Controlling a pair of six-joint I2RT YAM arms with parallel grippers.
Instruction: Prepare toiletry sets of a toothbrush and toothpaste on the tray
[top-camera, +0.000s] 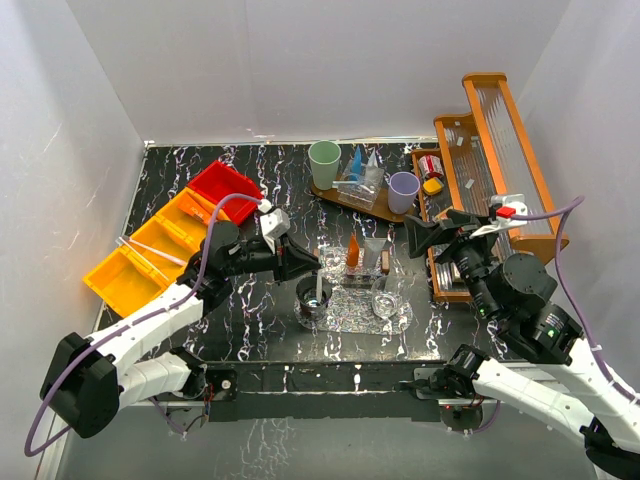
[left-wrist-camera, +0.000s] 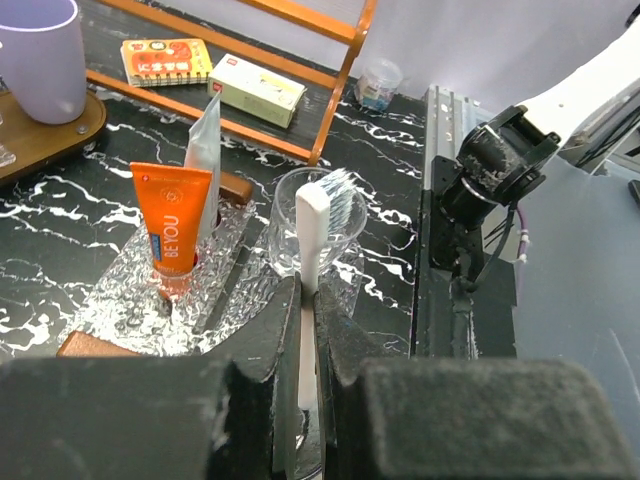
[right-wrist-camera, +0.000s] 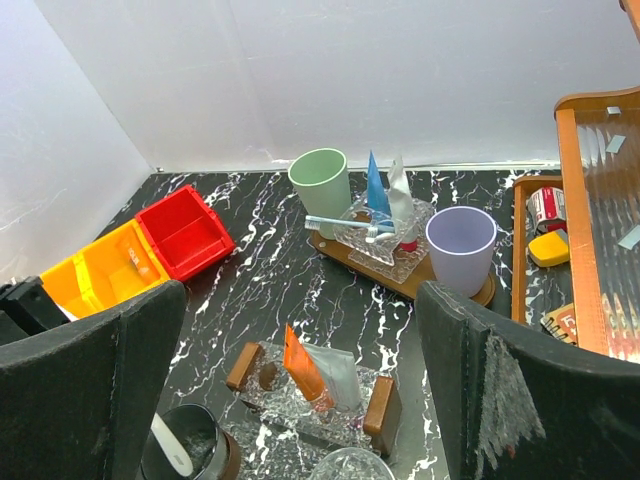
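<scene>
Left claw (top-camera: 300, 264), seen from the top view, is closed on a white toothbrush (top-camera: 319, 287). The lower end of the brush stands inside a dark cup (top-camera: 311, 306) on the black marble table (top-camera: 200, 170). An orange tube (top-camera: 352, 250) stands upright near the cup, on its right, and a clear glass (top-camera: 386, 301) is close by. The right claw (top-camera: 432, 232) hangs wide open and holds nothing. At the back stand a green cup (top-camera: 324, 163) and a lilac cup (top-camera: 403, 190).

From the left wrist, the left claw (left-wrist-camera: 308, 345) pinches the toothbrush (left-wrist-camera: 312, 225) by its handle, bristles up. The clear glass (left-wrist-camera: 340, 235) is directly behind it. To the left, the orange tube (left-wrist-camera: 172, 225) stands cap down in a glass holder (left-wrist-camera: 130, 305).

From the right wrist, the right claw (right-wrist-camera: 300, 300) has its fingers (right-wrist-camera: 90, 390) far apart, with nothing between them. Below are the orange tube (right-wrist-camera: 300, 368) and, at lower left, the dark cup (right-wrist-camera: 200, 430) with the toothbrush (right-wrist-camera: 172, 447) end inside. Farther off, the green cup (right-wrist-camera: 322, 178), a blue tube (right-wrist-camera: 375, 190) and the lilac cup (right-wrist-camera: 460, 245) share a wooden tray (right-wrist-camera: 440, 292).
</scene>
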